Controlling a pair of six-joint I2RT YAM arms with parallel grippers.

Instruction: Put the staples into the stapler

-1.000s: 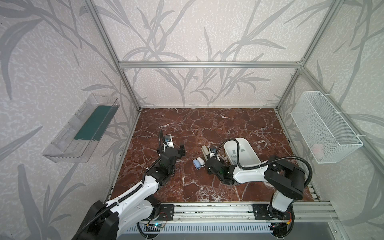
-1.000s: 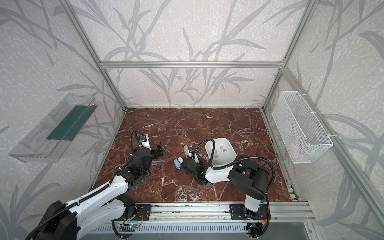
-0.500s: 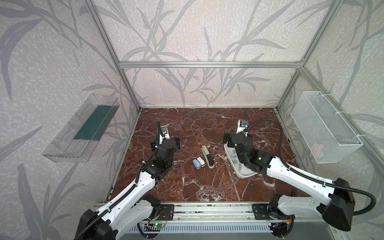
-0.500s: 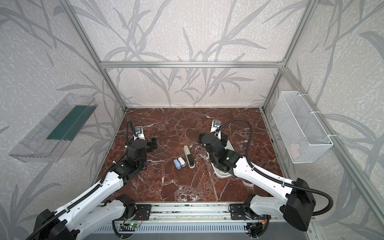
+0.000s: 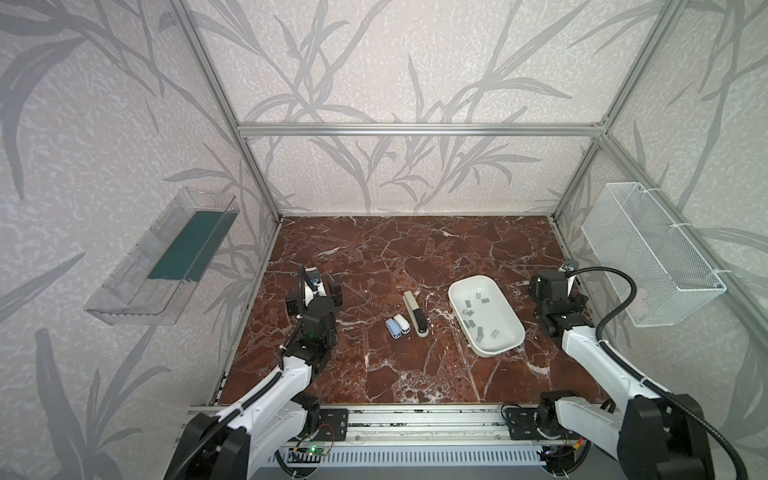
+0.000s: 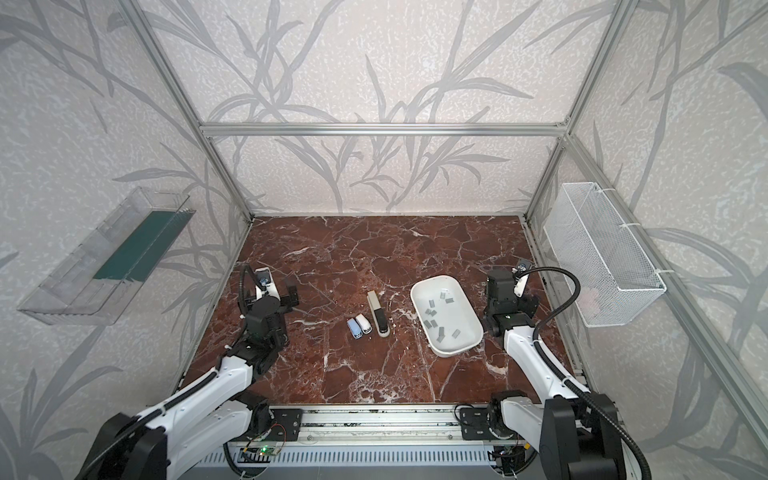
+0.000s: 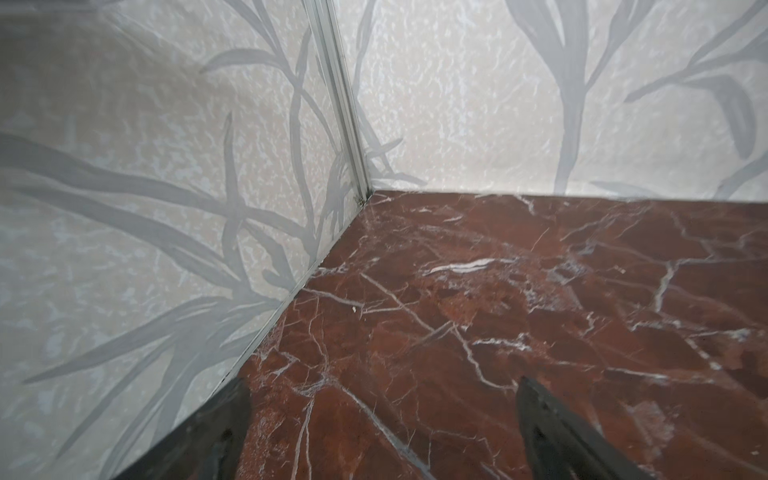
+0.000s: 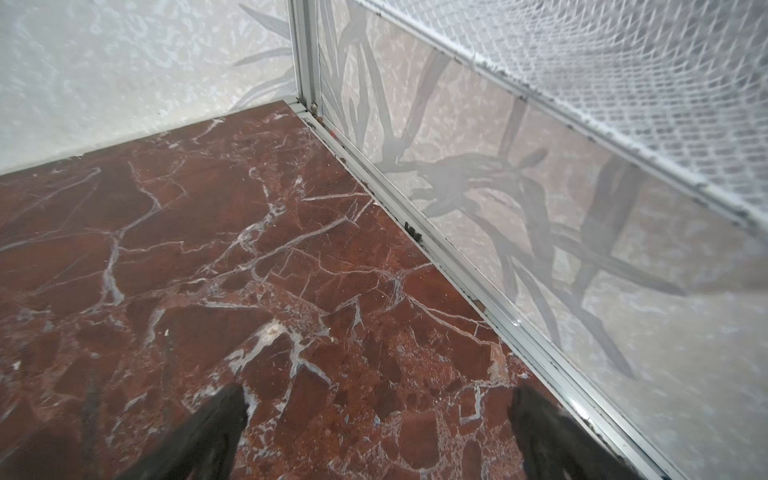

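Note:
Several grey staples (image 5: 468, 305) (image 6: 432, 312) lie loose in a white tray (image 5: 456, 291) (image 6: 417, 291), right of centre in both top views. A long beige and black stapler (image 5: 415, 318) (image 6: 378, 318) lies mid-floor. Beside it are a small white stapler (image 5: 402, 323) (image 6: 363, 323) and a small blue stapler (image 5: 392, 328) (image 6: 355, 328). My left gripper (image 5: 314, 296) (image 6: 270, 297) (image 7: 384, 390) stands open and empty near the left wall. Right of the tray, my right gripper (image 5: 557, 293) (image 6: 511, 297) (image 8: 380, 399) is open and empty. Both wrist views show only bare floor between the fingers.
A wire basket (image 5: 648, 257) hangs on the right wall, just above my right gripper. A clear shelf (image 5: 166, 257) is fixed to the left wall. Aluminium frame rails (image 8: 457, 270) edge the red marble floor (image 5: 415, 257).
My right arm has pulled back from the staplers, across the tray to the right wall, and its jaws have opened. My left arm has drawn back slightly toward the left wall.

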